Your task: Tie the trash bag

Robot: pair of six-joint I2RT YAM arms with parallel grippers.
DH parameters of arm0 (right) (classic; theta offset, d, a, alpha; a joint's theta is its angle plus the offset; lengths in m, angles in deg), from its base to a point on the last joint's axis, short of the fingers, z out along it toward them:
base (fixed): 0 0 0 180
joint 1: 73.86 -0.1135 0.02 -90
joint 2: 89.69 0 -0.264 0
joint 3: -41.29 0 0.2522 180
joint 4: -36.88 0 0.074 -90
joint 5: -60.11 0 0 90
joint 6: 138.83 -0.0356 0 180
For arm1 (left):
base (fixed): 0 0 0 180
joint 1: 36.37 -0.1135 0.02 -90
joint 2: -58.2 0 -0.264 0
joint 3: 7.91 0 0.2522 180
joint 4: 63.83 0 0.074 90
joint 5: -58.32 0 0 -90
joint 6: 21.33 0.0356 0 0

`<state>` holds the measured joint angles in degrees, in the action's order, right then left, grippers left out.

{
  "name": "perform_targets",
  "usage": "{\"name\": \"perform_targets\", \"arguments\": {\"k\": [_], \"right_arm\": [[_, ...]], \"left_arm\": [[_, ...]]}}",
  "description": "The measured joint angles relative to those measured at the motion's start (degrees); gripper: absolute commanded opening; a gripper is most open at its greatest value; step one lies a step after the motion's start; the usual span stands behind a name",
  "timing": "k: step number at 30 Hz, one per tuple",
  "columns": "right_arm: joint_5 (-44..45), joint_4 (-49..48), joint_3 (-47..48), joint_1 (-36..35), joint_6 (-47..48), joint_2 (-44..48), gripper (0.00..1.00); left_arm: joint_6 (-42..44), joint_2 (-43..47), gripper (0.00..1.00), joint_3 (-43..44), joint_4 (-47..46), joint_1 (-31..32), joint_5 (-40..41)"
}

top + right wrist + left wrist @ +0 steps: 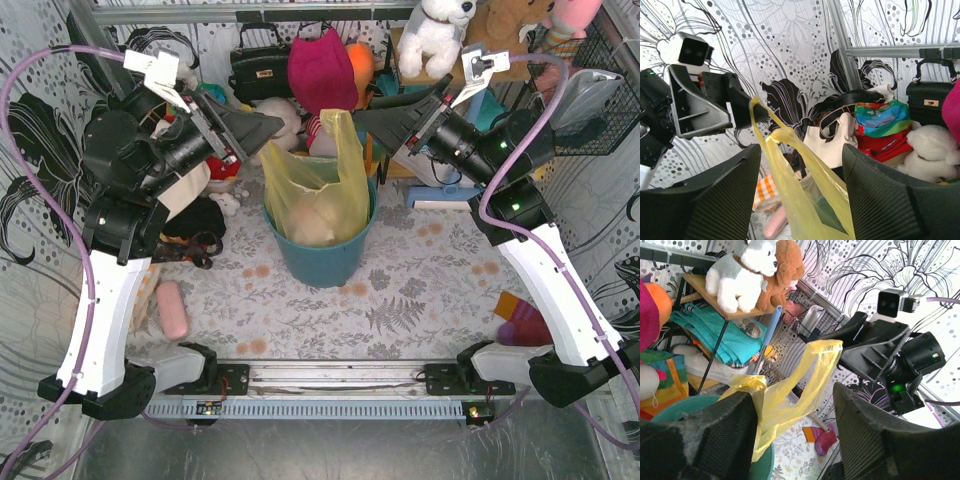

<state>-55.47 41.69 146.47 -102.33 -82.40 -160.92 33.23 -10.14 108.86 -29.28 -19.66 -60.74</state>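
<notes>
Top external view showed the trash bag (315, 190) sitting in the teal bin (325, 262) at the centre of the frame, on the patterned bench (430, 300); its yellow handle flaps stood up, the right one taller; the left tool (268, 127) hung beside the left flap, the right tool (368, 118) beside the right; both wrist views showed jaws spread apart, yellow film loose between them, unpinched.
</notes>
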Motion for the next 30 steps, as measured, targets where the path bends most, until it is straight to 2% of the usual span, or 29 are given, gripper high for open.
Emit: {"name": "perform_targets", "arguments": {"k": [5, 12, 18, 21, 25, 30], "right_arm": [[-0.3, 1.4, 0.1, 0.0, 2.5, 0.0, 0.74], [-3.0, 2.1, 1.4, 0.0, 4.8, -1.0, 0.84], [-7.3, 3.7, 6.1, 0.0, 6.3, -5.6, 0.83], [-8.8, 4.7, 8.1, 0.0, 6.7, -8.0, 0.79], [-9.8, 5.6, 8.9, 0.0, 7.6, -9.2, 0.73], [-10.9, 6.3, 9.2, 0.0, 9.0, -9.2, 0.69]], "left_arm": [[0.9, -0.4, 0.79, -2.7, 5.1, 0.0, 0.9], [4.5, -2.7, 0.82, 0.0, 14.4, 0.0, 1.5], [8.2, -3.3, 0.82, 3.8, 22.3, 0.0, 6.1], [9.3, -2.3, 0.82, 4.7, 24.7, 0.0, 9.1], [9.3, 1.1, 0.82, 4.4, 23.6, 0.0, 10.6], [5.2, 6.5, 0.82, 1.4, 11.8, -0.1, 4.4]]}}
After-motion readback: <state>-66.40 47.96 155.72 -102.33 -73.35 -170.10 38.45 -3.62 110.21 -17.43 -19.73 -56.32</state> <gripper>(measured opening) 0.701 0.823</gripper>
